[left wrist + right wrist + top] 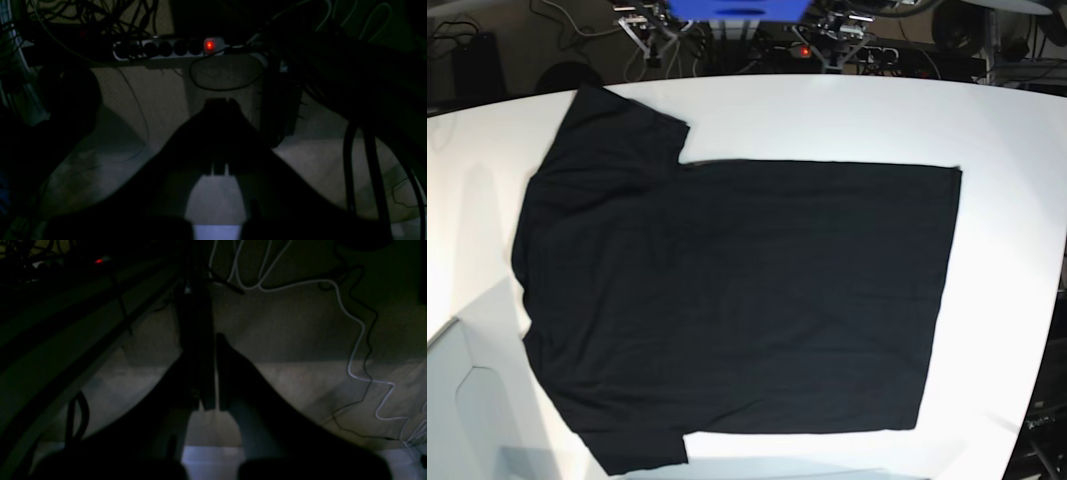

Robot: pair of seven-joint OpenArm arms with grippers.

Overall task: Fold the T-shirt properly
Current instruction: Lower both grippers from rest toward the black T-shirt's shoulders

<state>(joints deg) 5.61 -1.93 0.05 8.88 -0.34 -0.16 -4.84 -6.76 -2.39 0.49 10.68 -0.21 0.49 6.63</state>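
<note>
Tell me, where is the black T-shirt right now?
In the base view the T-shirt lies spread flat on the white table, sleeves toward the view's left.

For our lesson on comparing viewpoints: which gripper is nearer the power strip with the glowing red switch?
Left. The left gripper points straight at the power strip; from the right gripper its red switch shows far off, upper left.

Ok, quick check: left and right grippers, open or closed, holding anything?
Left gripper: closed, holding nothing, off the table.
Right gripper: closed, holding nothing.
The T-shirt lies flat, untouched.
</note>
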